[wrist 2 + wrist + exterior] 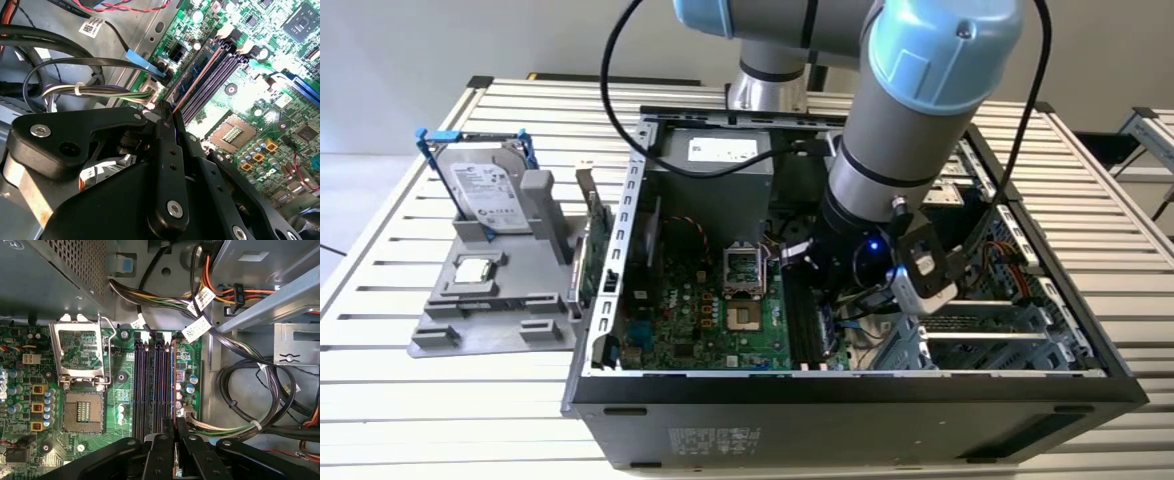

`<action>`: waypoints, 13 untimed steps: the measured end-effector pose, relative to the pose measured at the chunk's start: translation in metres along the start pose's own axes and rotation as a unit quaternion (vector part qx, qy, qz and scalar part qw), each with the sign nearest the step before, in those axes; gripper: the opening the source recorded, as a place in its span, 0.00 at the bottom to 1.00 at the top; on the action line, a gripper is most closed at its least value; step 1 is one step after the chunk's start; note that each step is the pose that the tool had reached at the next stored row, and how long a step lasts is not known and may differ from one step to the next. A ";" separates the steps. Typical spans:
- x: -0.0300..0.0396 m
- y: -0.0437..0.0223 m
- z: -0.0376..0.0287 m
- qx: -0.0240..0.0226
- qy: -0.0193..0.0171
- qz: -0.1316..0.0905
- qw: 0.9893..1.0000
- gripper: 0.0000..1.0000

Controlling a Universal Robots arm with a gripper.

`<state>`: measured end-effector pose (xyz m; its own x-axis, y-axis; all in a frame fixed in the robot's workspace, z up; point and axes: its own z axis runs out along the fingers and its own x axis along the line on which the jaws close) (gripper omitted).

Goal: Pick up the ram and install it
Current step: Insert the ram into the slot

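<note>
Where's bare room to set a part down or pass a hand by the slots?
Bare table slats by the grey fixture, exterior view's left. Inside the case, cables crowd around the slots, where the hand holds the ram.

1. Open computer box (854,420) lying on a table (400,400) made of pale slats.
2. Big blue and gray robot arm (921,130) reaching down into the box, toward the exterior view's right side.
3. Dark gripper (847,295) low inside the box, close to the green board (707,320), with a small blue light (871,243) near it.
4. Gray stand (494,320) just beside the box, on the exterior view's left.
5. Hard drive (491,190) standing upright in the stand, a small square chip (476,268) lying flat near it.
</note>
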<state>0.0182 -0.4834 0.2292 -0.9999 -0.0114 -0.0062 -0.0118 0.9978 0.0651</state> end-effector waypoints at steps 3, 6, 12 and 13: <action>0.0000 -0.0011 0.0003 0.000 0.000 -0.003 1.000 0.00; 0.0001 -0.0017 0.0013 0.000 0.000 -0.005 1.000 0.00; 0.0007 -0.0023 0.0030 0.000 0.000 -0.006 1.000 0.00; 0.0008 -0.0025 0.0034 0.000 0.000 -0.006 1.000 0.00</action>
<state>0.0174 -0.4857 0.2256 -0.9997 -0.0240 -0.0061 -0.0243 0.9976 0.0650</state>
